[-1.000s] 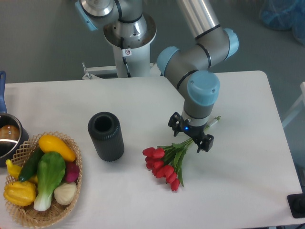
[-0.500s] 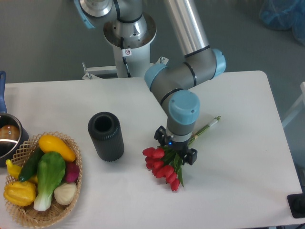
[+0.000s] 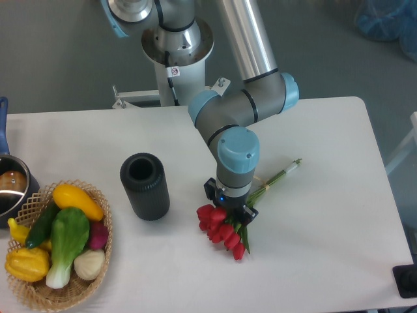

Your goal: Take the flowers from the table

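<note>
The flowers (image 3: 225, 233), a bunch of red tulips with green leaves, lie on the white table (image 3: 326, 215) right of centre. Their thin green stems (image 3: 281, 174) run up and to the right. My gripper (image 3: 229, 205) hangs straight over the bunch, just above the buds, with its fingers on either side of the leaves. The wrist hides the jaws, so I cannot tell whether they are open or shut. The flowers still rest on the table.
A black cylindrical vase (image 3: 144, 186) stands upright left of the flowers. A wicker basket (image 3: 98, 267) of colourful vegetables sits at the front left. A metal pot (image 3: 12, 189) is at the left edge. The robot base (image 3: 177, 45) stands behind the table.
My gripper has moved left and toward the front along the stems, from over their middle to over the leaves and buds. The upper buds have shifted slightly toward the front; the stem ends have not moved.
</note>
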`<state>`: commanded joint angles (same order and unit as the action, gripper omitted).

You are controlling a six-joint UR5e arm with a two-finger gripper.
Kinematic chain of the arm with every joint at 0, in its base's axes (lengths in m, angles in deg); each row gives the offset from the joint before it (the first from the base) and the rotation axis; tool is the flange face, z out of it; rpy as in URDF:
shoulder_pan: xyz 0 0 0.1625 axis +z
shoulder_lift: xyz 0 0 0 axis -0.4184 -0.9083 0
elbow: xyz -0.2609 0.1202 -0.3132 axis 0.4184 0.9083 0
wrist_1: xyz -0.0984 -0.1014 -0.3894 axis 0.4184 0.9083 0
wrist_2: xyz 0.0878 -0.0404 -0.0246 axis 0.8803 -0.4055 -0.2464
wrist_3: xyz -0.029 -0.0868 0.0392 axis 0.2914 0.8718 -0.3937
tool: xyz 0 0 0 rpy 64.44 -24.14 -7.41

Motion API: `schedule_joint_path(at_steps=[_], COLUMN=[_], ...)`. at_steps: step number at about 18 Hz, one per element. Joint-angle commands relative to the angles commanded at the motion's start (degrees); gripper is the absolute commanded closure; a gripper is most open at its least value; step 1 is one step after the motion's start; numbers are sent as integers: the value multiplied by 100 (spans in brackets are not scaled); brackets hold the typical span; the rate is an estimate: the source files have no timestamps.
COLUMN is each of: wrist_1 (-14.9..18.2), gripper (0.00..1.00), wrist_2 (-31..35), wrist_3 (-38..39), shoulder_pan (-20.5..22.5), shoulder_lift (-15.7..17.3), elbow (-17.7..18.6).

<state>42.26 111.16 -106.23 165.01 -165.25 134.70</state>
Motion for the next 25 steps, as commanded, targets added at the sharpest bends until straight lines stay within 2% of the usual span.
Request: schedule_joint_path(at_steps=[2, 6, 9, 11, 15, 18, 19, 22, 23, 25], wrist_1=[9, 79, 88, 97, 447, 571, 737, 1527, 1703, 1810], gripper=[100, 100, 100, 100, 100, 100, 100, 100, 100, 100], wrist_2=[26, 395, 343, 317, 316, 308, 308, 316, 316, 299], wrist_3=[10, -25, -34, -34, -112, -359, -368, -709, -902, -1088], shoulder_pan=[17, 175, 193, 202, 202, 246, 246, 404, 465, 545], shoulder_lift=[26, 324, 396, 378, 352, 413, 465, 720, 825, 966], elbow=[-17, -131, -412, -737, -1194, -1327, -1388, -1625, -1643, -1643])
